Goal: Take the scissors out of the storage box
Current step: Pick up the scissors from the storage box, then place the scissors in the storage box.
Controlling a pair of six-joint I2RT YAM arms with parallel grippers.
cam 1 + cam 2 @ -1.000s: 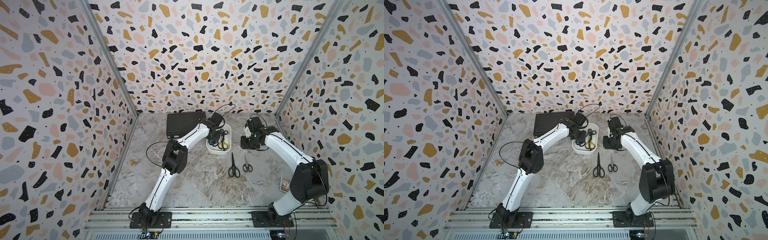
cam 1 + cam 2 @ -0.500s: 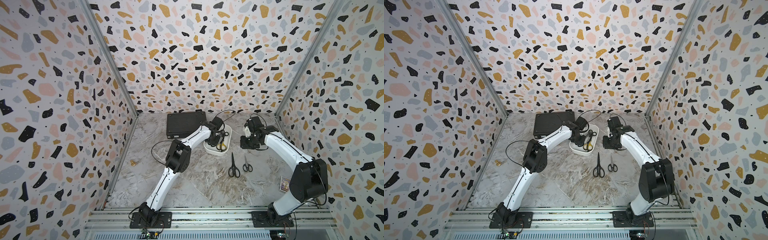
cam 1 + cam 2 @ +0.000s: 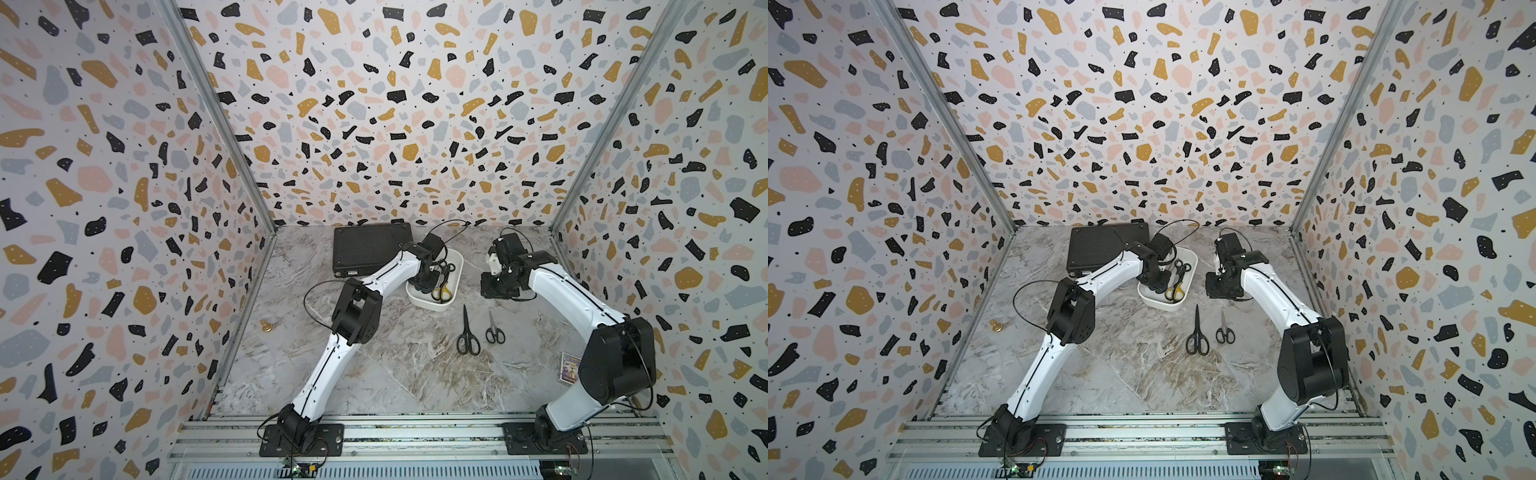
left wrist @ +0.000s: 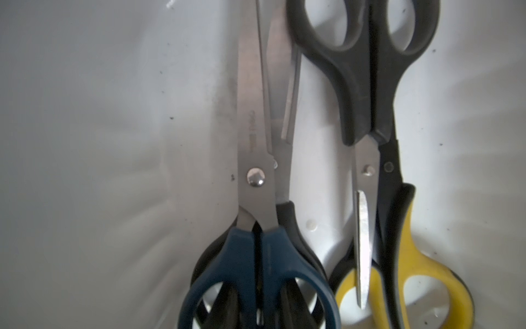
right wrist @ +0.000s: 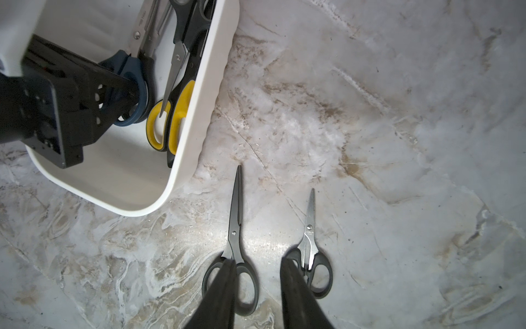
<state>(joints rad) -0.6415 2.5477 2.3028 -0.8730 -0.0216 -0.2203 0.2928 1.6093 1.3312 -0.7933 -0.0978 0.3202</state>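
Note:
The white storage box (image 3: 433, 306) (image 3: 1163, 304) holds several scissors. A blue-handled pair (image 4: 256, 256) lies on a black-handled pair (image 4: 287, 219). Beside them a yellow-and-black pair (image 4: 410, 256) (image 3: 441, 291) lies under another black-handled pair (image 4: 361, 71) that points the opposite way. My left gripper (image 5: 131, 91) (image 3: 426, 280) is down in the box with a fingertip at the blue handles; its jaw gap is hidden. Two black-handled scissors, a long pair (image 5: 236, 213) (image 3: 467, 336) and a short pair (image 5: 308, 236) (image 3: 494, 330), lie on the table. My right gripper (image 5: 257, 260) (image 3: 496, 286) hovers open and empty to the right of the box.
A flat black ribbed case (image 3: 370, 247) lies at the back, left of the box. A small brass object (image 3: 266, 326) sits by the left wall. A printed card (image 3: 569, 368) lies near the right arm's elbow. Terrazzo-patterned walls close three sides.
My left gripper has dropped lower into the box, toward its near end and onto the blue handles. The right arm and the two scissors on the table have not moved.

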